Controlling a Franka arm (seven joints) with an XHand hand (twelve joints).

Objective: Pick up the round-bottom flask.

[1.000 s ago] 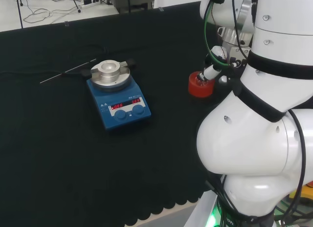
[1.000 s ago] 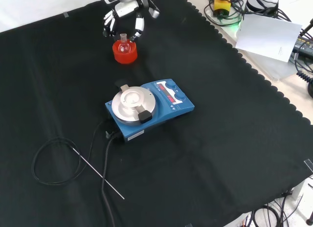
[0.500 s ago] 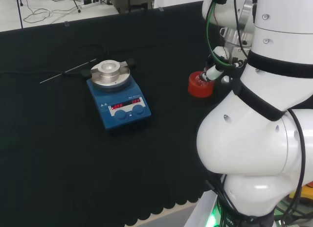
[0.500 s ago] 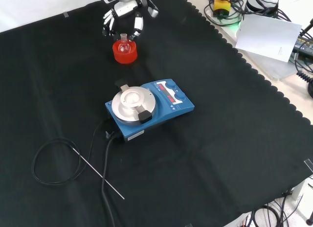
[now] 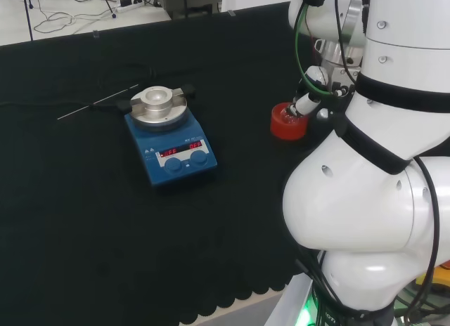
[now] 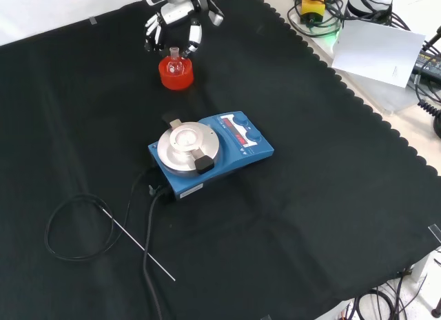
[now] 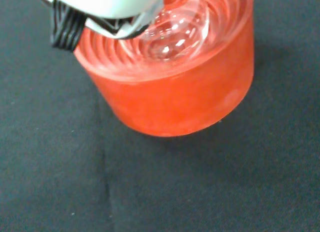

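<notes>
In the head view we see the red ribbed stand (image 5: 288, 122) right of centre in the frame, on the black cloth (image 5: 84, 199), with the arm's large white links (image 5: 365, 199) occupying the right side. A finger of the hand (image 5: 304, 103) reaches down to the stand's upper right rim; the glass of the round-bottom flask is not clearly resolved here. The blue hotplate stirrer (image 5: 170, 147) stands left of centre, well apart from the stand, with a round metal top plate (image 5: 159, 105); a thin metal rod (image 5: 97, 102) lies at the upper left of it. In the front view we see the round-bottom flask (image 6: 176, 63) seated upright in the red ribbed stand (image 6: 176, 76) in the upper left part of the frame, its short neck pointing up. The hand (image 6: 176, 16) sits just above it at the top edge, fingers spread and pointing down on either side of the neck; one fingertip (image 6: 192, 44) hangs just right of the neck, another (image 6: 153, 38) to the left. We cannot confirm contact with the glass. The stirrer (image 6: 213, 153) is at centre frame, and a black cable (image 6: 76, 230) loops at the lower left beside the rod (image 6: 138, 243). In the wrist view we see the stand (image 7: 175, 97) close up, with the flask's clear round bulb (image 7: 172, 34) resting in its ribbed hollow. A white and black part of the hand (image 7: 100, 12) overlaps the stand's rim; the fingers are not closed round the flask.
</notes>
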